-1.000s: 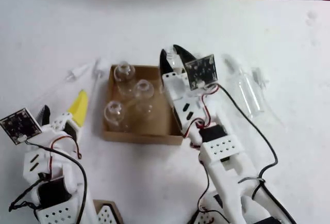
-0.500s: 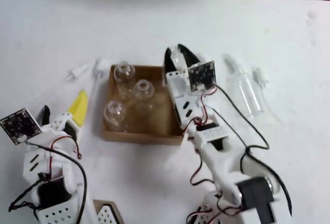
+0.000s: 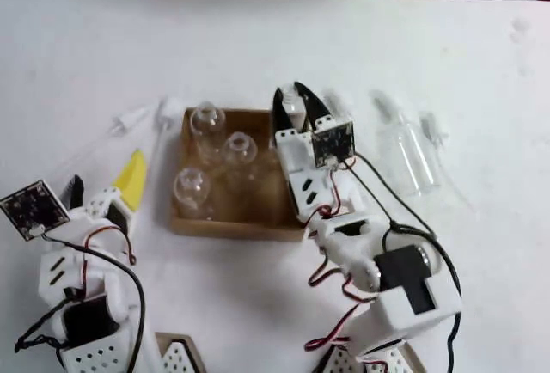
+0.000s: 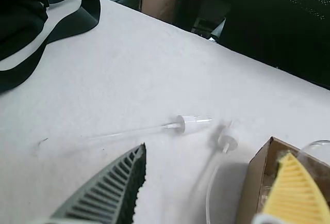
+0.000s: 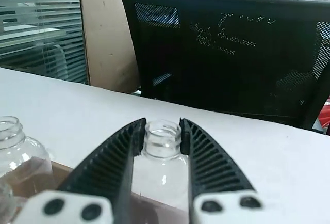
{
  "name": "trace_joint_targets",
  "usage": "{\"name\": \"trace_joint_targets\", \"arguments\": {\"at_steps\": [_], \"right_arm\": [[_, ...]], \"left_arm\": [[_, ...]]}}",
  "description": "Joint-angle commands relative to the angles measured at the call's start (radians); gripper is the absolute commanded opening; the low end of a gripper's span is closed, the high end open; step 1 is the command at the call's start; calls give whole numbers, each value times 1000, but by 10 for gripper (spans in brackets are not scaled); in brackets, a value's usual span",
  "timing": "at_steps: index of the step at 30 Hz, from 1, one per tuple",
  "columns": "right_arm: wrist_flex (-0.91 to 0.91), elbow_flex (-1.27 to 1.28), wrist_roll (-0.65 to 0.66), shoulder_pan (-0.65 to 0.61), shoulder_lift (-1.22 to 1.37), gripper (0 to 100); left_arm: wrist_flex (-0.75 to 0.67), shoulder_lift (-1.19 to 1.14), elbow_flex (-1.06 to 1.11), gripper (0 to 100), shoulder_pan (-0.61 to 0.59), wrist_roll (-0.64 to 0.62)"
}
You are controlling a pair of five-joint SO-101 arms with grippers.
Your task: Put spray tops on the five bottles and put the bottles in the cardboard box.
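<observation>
Right wrist view: right hand grips the bottle neck upright, likely for capping, at the cardboard box 2 o'clock corner. Left hand released, empty

White table. Black mesh chair behind it; wooden panel and slatted blinds beyond.

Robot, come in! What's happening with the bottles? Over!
Right gripper clamped on bottle by cardboard box. Left gripper open, empty. Spray tops loose on table.
</observation>
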State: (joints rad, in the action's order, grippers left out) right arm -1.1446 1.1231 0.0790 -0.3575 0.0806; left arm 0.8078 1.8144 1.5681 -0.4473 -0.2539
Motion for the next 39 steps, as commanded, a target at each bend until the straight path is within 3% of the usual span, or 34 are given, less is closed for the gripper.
{"name": "trace_joint_targets", "arguments": {"at_steps": [1, 12, 19, 25, 32, 39], "right_arm": [[-77, -5, -2, 5, 31, 15], [-74, 23, -2, 5, 38, 21], [-68, 32, -8, 4, 41, 192], [-76, 34, -9, -16, 18, 156], [-67, 121, -3, -85, -232, 158], [13, 238, -2, -10, -572, 156]], "left_arm": [[-29, 8, -14, 365, 7, 8], [-29, 8, -14, 365, 7, 8], [-29, 8, -14, 365, 7, 8], [-29, 8, -14, 365, 7, 8], [-29, 8, -14, 365, 7, 8], [-29, 8, -14, 365, 7, 8]]}}
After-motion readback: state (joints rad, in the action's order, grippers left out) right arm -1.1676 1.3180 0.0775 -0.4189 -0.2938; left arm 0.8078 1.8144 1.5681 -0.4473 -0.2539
